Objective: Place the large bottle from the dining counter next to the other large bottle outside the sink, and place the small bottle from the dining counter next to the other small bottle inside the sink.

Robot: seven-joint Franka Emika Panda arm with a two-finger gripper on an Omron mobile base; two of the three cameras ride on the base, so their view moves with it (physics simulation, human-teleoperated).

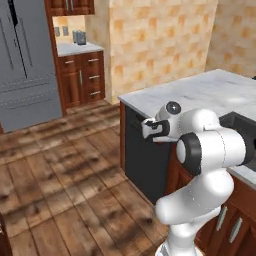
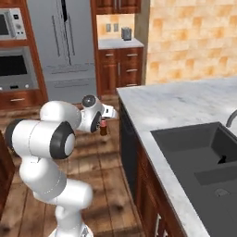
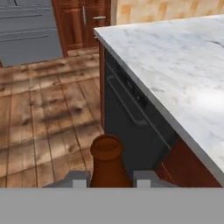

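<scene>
My gripper (image 3: 109, 179) is shut on the small bottle (image 3: 106, 162), a dark brown bottle with a reddish top that stands up between the fingertips (image 3: 78, 179). From the right base view the small bottle (image 2: 103, 128) hangs below the gripper (image 2: 106, 121) over the wood floor, left of the marble counter's corner. The gripper (image 1: 148, 131) sits in front of the counter's dark front panel. The sink (image 2: 172, 139) is a dark grey basin in the marble at the right, also the sink (image 1: 235, 122). Both large bottles, the other small bottle and the dining counter are out of view.
The white marble counter (image 3: 175, 65) runs along the right, with a dark dishwasher front (image 1: 142, 157) below its edge. A faucet (image 2: 230, 117) rises behind the basin. A grey fridge (image 2: 67, 41) and wood cabinets (image 2: 119, 67) stand across open wood floor (image 1: 65, 175).
</scene>
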